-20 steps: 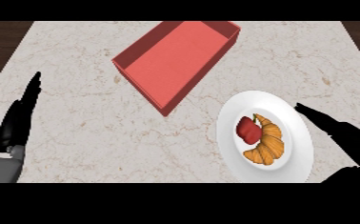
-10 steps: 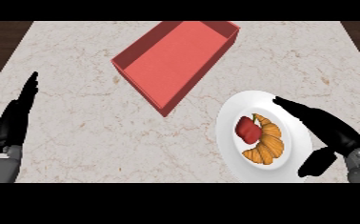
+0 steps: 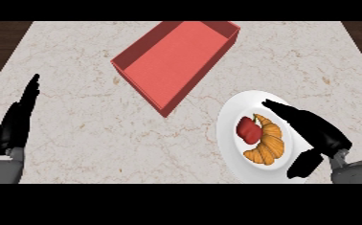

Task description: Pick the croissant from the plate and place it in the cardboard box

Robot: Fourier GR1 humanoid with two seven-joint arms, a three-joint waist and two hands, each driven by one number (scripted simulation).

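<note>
A golden croissant (image 3: 267, 141) lies on a white plate (image 3: 232, 123) at the lower right, beside a red pepper (image 3: 248, 129). My right hand (image 3: 314, 130) hovers over the plate's right side, fingers straight and pointing up-left just right of the croissant, thumb (image 3: 305, 164) spread below; it holds nothing. The red open box (image 3: 176, 59) lies tilted at the upper middle of the counter. My left hand (image 3: 20, 118) rests open at the left edge, fingers up.
The marble counter (image 3: 84, 123) stretches between the box and the plate. A dark strip of floor shows beyond the counter's far left and right corners.
My right hand has moved left over the plate, closer to the croissant, and its thumb has spread out below. The left hand shifted only slightly.
</note>
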